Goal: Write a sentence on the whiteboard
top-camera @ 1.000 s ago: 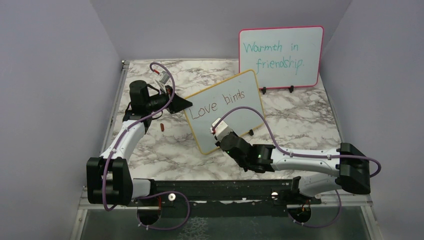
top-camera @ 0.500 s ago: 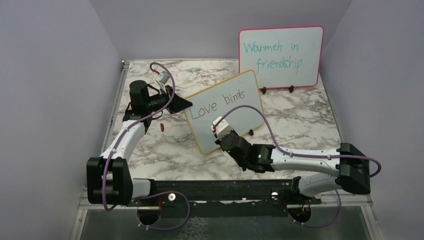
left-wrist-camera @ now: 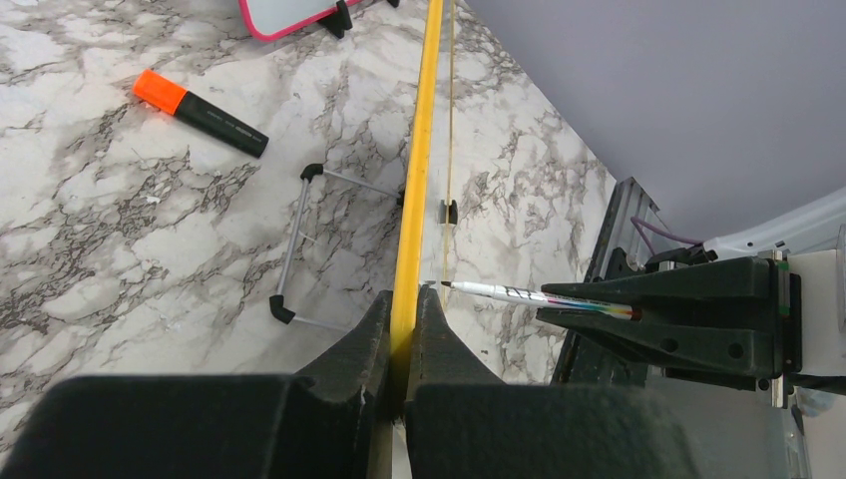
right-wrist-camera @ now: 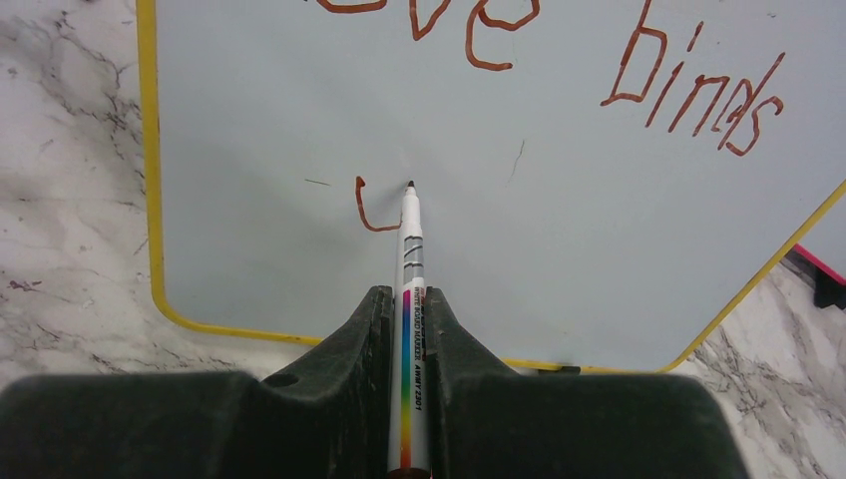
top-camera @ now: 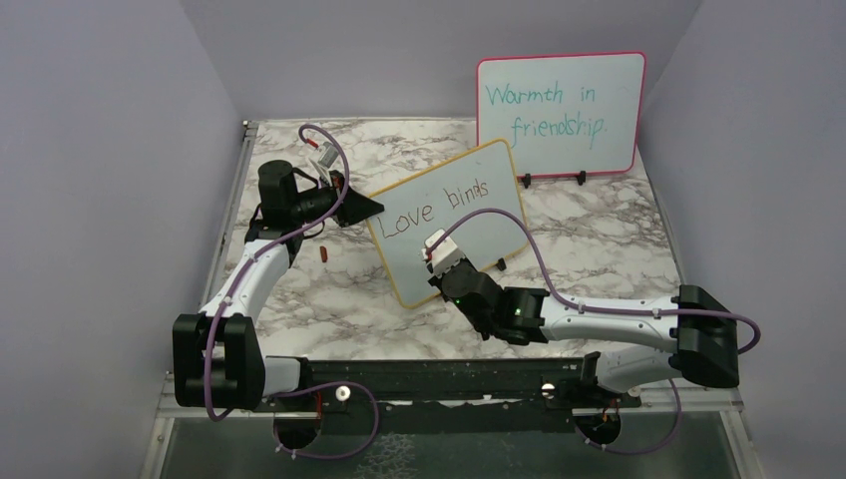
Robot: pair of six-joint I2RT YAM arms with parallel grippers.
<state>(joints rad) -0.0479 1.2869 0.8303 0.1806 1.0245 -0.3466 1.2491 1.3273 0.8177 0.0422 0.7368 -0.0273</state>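
My left end effector (left-wrist-camera: 403, 321) pinches the yellow edge of the whiteboard (top-camera: 449, 222), propped on the marble surface (top-camera: 599, 239). My right end effector (right-wrist-camera: 404, 304) clamps the marker (right-wrist-camera: 411, 239), tip on a half-drawn "u". Pushing too hard could twist the board and skew the sentence (top-camera: 436, 207).

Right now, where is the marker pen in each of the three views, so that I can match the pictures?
Top external: the marker pen cannot be made out; it is hidden at the right gripper, low on the whiteboard.
Left wrist: marker pen right of centre, lying level, tip toward the board's edge.
Right wrist: bottom centre, upright, tip at the board.
Shared landmark: the whiteboard's yellow frame.
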